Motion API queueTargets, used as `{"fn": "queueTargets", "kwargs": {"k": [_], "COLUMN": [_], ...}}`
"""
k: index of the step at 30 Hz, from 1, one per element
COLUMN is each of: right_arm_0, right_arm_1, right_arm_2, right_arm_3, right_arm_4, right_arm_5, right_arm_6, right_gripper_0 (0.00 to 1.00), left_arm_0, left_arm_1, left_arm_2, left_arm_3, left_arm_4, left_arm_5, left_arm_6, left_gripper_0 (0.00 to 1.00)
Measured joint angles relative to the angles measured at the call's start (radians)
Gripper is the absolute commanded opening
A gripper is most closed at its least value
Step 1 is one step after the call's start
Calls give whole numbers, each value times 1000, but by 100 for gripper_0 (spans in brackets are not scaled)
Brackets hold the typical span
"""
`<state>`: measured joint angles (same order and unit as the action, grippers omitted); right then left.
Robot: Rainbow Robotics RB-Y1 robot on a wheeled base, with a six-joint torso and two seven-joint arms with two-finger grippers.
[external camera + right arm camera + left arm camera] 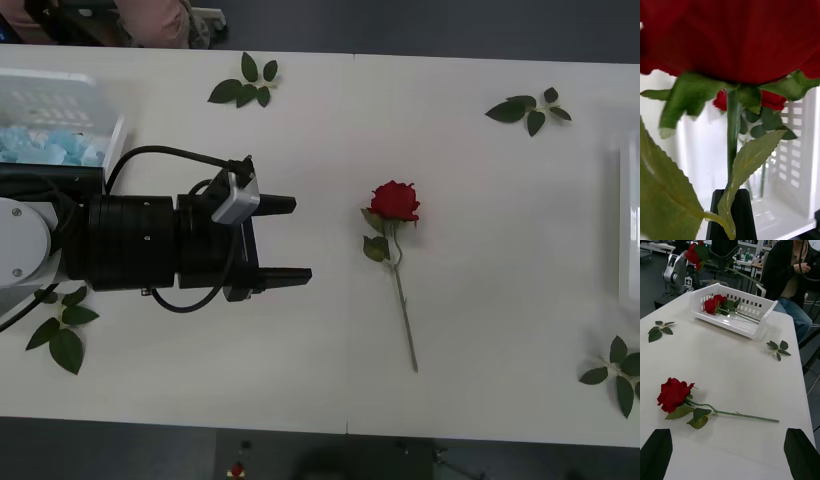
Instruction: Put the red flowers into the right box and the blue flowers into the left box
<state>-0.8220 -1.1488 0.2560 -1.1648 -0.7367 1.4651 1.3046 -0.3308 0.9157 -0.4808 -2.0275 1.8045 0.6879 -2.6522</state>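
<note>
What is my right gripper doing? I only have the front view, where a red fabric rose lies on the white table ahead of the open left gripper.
Observer: The right gripper holds a red artificial rose in the air over a white slotted plastic basket.
Operator: Anything in that basket?
Observer: Yes, two other red roses lie inside it.
Operator: How is the held one gripped?
Observer: By its thin green stem, which runs up from the black fingers to the head.
</note>
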Motion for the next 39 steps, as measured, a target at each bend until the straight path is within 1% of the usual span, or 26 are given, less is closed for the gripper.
{"fn": "queueTargets", "kwargs": {"k": [3, 7, 13, 16, 20, 21, 24, 25, 27, 29, 30, 33, 34, 35, 37, 39], "right_arm_0": [-4, -4, -4, -4, -4, -4, -4, -4, -4, -4, -4, -4, -4, -4, -4, -4], "right_arm_1": [-8, 3, 46, 72, 103, 108, 114, 114, 114, 114, 114, 114, 114, 114, 114, 114], "right_arm_2": [63, 101, 157, 176, 175, 175, 180, 185, 203, 219, 223, 223, 220, 217, 208, 197], "right_arm_3": [108, 265, 407, 463, 518, 526, 543, 547, 563, 585, 598, 640, 651, 658, 660, 645], "right_arm_4": [6, 51, 103, 121, 123, 126, 135, 135, 135, 135, 133, 98, 85, 71, 26, -25], "right_arm_5": [-93, -259, -421, -459, -498, -511, -534, -541, -558, -577, -588, -619, -624, -625, -615, -581], "right_arm_6": [9, 86, 96, 96, 96, 96, 96, 96, 96, 96, 96, 95, 95, 95, 95, 96], "right_gripper_0": [0, 0, 0, 0, 0, 2, 23, 26, 44, 66, 73, 86, 93, 96, 100, 100], "left_arm_0": [0, 0, 0, 0, 0, 0, 0, 0, 0, 0, 0, 0, 0, 0, 0, 0], "left_arm_1": [0, 0, 0, 0, 0, 0, 0, 0, 0, 0, 0, 0, 0, 0, 0, 0], "left_arm_2": [0, 0, 0, 0, 0, 0, 0, 0, 0, 0, 0, 0, 0, 0, 0, 0], "left_arm_3": [0, 0, 0, 0, 0, 0, 0, 0, 0, 0, 0, 0, 0, 0, 0, 0], "left_arm_4": [0, 0, 0, 0, 0, 0, 0, 0, 0, 0, 0, 0, 0, 0, 0, 0], "left_arm_5": [0, 0, 0, 0, 0, 0, 0, 0, 0, 0, 0, 0, 0, 0, 0, 0], "left_arm_6": [0, 0, 0, 0, 0, 0, 0, 0, 0, 0, 0, 0, 0, 0, 0, 0], "left_gripper_0": [87, 86, 87, 86, 87, 86, 87, 86, 86, 87, 87, 87, 87, 87, 87, 87]}}
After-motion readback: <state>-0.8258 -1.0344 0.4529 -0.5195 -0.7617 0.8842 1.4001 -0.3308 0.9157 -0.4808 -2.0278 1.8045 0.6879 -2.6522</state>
